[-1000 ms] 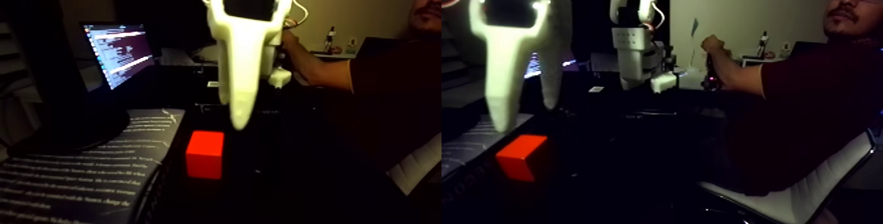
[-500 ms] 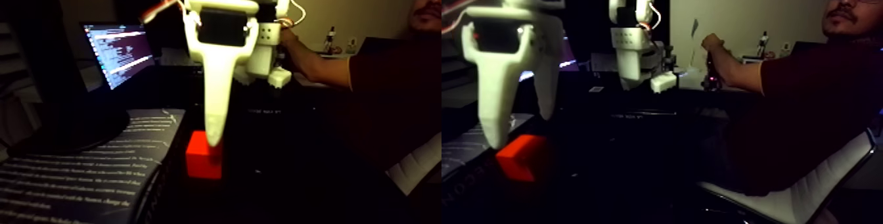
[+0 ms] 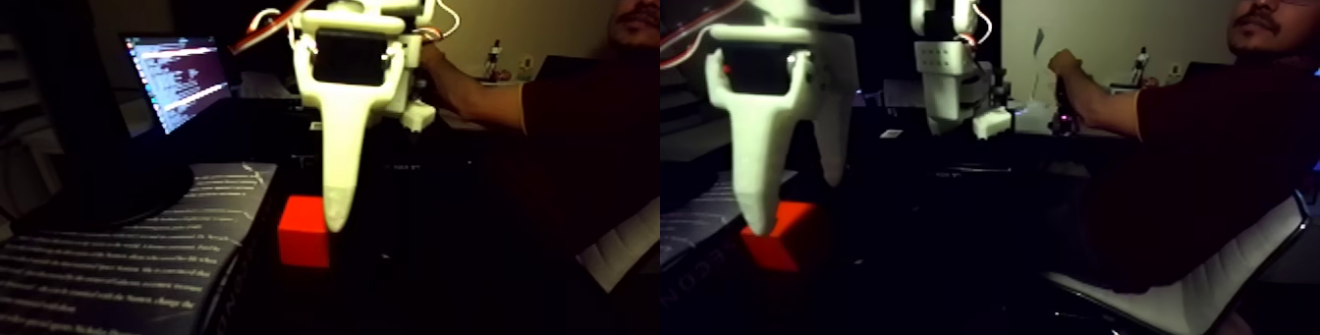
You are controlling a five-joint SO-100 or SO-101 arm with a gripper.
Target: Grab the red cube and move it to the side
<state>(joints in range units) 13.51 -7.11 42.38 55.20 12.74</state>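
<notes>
This fixed view is a dark side-by-side pair of two nearly equal pictures. The red cube [image 3: 300,241] rests on the dark table, and the right half shows it again as the red cube [image 3: 791,246]. My white gripper [image 3: 797,201] hangs down over it, open. Its near finger [image 3: 758,206] overlaps the cube's front top edge, while the far finger [image 3: 833,162] stands behind and higher. In the left half the two fingers line up as one white blade [image 3: 337,196] in front of the cube. Whether either finger touches the cube cannot be told.
A lit laptop [image 3: 177,79] stands at the back left. A dark printed sheet [image 3: 128,255] lies left of the cube. A second white arm [image 3: 948,74] stands behind. A person [image 3: 1208,152] sits at the right on a white chair [image 3: 1228,285], one hand reaching forward.
The gripper has come down from above the cube until its near fingertip overlaps the cube's top, shifting sideways on the way. The cube has stayed in place.
</notes>
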